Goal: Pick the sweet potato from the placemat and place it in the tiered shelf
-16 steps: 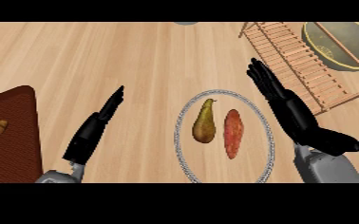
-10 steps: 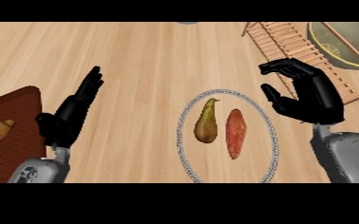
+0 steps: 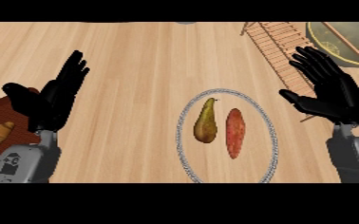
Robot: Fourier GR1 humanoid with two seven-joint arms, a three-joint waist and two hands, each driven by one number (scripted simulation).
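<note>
Head view: sweet potato (image 3: 235,133) on the placemat (image 3: 178,142), untouched; left robot hand (image 3: 52,99) and right robot hand (image 3: 329,88) both spread, holding nothing.
Lies lengthwise on the right half of the round, silver-rimmed placemat toward the desk's (image 3: 140,66) near edge, just beside a pear (image 3: 204,121) on its left, narrow gap between. Left robot hand near the desk's left edge, over a brown board (image 3: 5,116), fingers straight and fanned. Right robot hand near the right edge, thumb out, overlapping the near end of the wooden tiered shelf (image 3: 277,42) at the far right corner. Both well apart from the sweet potato.
</note>
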